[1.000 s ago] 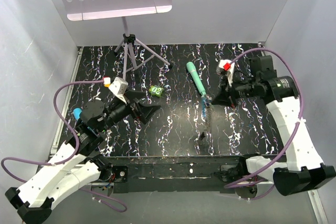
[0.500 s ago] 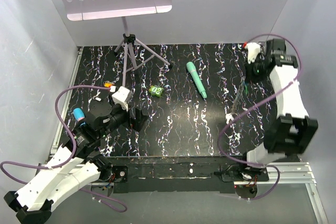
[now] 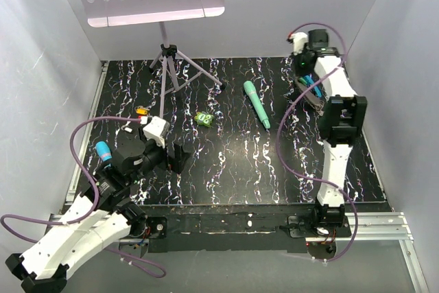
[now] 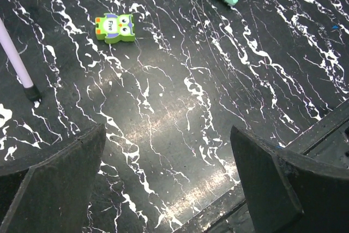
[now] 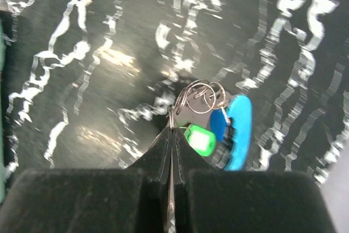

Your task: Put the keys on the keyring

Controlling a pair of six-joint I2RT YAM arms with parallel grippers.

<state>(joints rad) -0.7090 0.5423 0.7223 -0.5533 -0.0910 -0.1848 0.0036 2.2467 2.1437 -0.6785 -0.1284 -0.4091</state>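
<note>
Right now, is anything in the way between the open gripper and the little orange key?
Nothing lies directly between the left gripper and the orange key. But the music stand's leg plants its foot close beside that path, so it might get bumped.

The table [image 4: 180, 135] gleams glossy, the keyring [image 5: 232, 124] is shiny metal wire with smooth blue plastic.

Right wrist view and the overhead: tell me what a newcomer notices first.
The right fingers, pinched shut toward the table's far right, hold up the keyring with its blue clasp and a green key. At the near left, the left fingers gape wide over the black marbled table, with a green owl-faced block lying beyond them.
</note>
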